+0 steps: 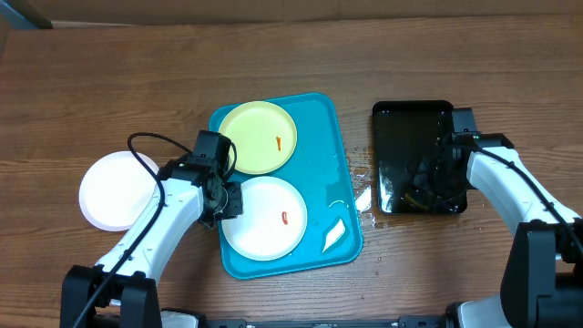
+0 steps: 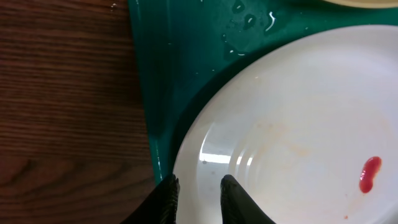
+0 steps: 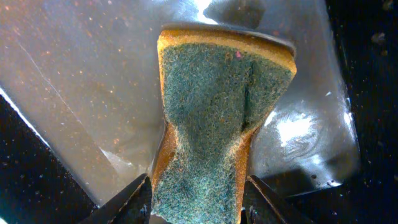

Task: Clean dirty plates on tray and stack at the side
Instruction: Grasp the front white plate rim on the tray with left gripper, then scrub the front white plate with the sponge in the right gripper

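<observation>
**Item: plate-cleaning station on a wooden surface [image 1: 455,55].**

**Progress.** One bare white plate [image 1: 117,189] was found on the surface at 9 o'clock of the turquoise tray [image 1: 323,137], well apart from it. No smear was noted on it, so it was judged cleaned and the start of the stack. Two plates were left on the tray: the pale yellow plate [image 1: 255,137] at 11 o'clock and the smeared white plate [image 1: 269,232] at 7 o'clock. Each was marked with a red-orange smear. About a third of the work was judged done.

**Claws.** The left claw [image 2: 199,190] was set astride the smeared white plate's 9 o'clock rim, with a gap seen between its fingers. Whether the rim was pinched could not be told. The right claw [image 3: 198,196] was held over the black tray [image 1: 410,137], at 3 o'clock of the turquoise tray, its fingers flanking a green-faced sponge [image 3: 211,106]. The sponge was squeezed between them.

**Obscured.** The black tray's contents were lost in dark and glare from overhead. Pale patches [image 1: 333,234] near the turquoise tray's 4 o'clock corner were not identified; they may be water or scraps. Water droplets [image 2: 249,18] were noted on the tray floor.
</observation>
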